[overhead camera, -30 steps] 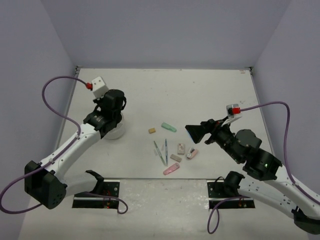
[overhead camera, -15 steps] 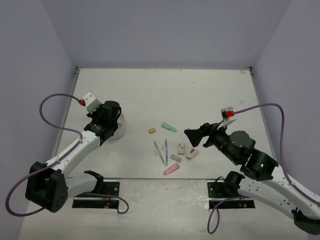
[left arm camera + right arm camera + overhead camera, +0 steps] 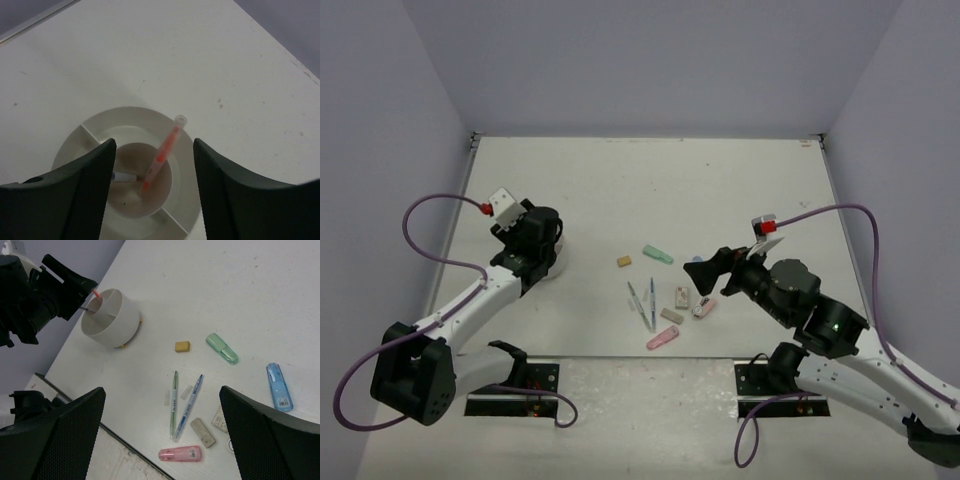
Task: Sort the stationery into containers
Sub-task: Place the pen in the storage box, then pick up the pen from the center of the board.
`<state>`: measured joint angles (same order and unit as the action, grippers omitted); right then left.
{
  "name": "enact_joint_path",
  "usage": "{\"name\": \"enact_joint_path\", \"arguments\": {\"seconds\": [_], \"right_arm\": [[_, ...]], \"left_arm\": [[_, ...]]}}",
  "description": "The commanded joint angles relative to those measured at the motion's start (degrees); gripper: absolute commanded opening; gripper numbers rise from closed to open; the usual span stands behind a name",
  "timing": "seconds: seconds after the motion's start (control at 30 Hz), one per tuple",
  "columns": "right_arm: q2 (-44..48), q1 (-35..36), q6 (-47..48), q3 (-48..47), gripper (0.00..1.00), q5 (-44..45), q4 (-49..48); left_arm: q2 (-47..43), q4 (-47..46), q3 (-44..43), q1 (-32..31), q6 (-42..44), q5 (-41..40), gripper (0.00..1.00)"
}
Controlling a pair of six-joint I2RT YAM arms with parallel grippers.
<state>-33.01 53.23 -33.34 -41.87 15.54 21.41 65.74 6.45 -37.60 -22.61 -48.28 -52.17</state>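
Your left gripper (image 3: 154, 150) is still over the holder, fingers apart, orange pen (image 3: 162, 150) left in it; right gripper (image 3: 161, 392), also spread, approaches.

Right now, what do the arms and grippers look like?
Left arm, right arm: white links, black joints. A purple cable with red plug runs to each white wrist camera. Left gripper, right gripper: black, broad curved fingers; the right's look mesh-textured.

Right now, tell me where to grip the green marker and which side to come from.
Take the green marker at mid-body, coming straight down from above and closing across its narrow width. It lies flat on the table with both long sides free; the tan eraser and blue marker sit apart from it.
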Motion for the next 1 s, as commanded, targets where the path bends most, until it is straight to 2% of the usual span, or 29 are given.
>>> {"name": "enact_joint_path", "arguments": {"seconds": [0.0,0.13,0.33,0.4,0.5,0.63,0.73,0.8,0.97], "right_arm": [[-1.38,-0.27,0.82,-0.05,0.99,-0.78,-2.39],[-4.1,-0.49,0.82,0.21,0.99,-1.9,-3.21],[-10.94,-1.52,-0.46,-0.07,0.99,-2.69,-3.28],[-13.38,-2.08,-1.54,-0.31,0.99,-2.45,-3.22],[-16.28,-3.27,-3.16,-0.26,0.98,-1.66,-3.13],[-16.29,-6.01,-6.55,0.62,0.95,0.79,-2.03],[-14.67,-9.72,-7.26,1.93,0.91,-0.04,-0.87],[-13.46,-11.3,-6.57,3.34,0.86,-1.87,-0.78],[-14.5,-11.31,-5.15,2.84,0.63,-3.6,2.75]], "left_arm": [[-3.05,-3.4,-0.53,0.14,1.31,1.38,0.7],[-6.41,-2.85,-2.69,-0.14,3.84,4.91,0.84],[-8.9,-0.71,-9.03,-2.07,11.11,12.07,0.98],[-6.26,1.63,-12.65,-5.58,13.03,13.75,1.0],[-1.62,9.64,-20.27,-12.57,12.21,10.92,1.0],[6.1,19.86,-24.9,-22.81,0.69,4.35,1.0],[10.43,24.88,-24.8,-27.97,-9.04,3.9,1.0],[13.02,28.13,-24.92,-30.27,-15.94,4.0,1.0],[17.15,32.36,-24.78,-32.18,-23.48,8.25,0.93]]}}
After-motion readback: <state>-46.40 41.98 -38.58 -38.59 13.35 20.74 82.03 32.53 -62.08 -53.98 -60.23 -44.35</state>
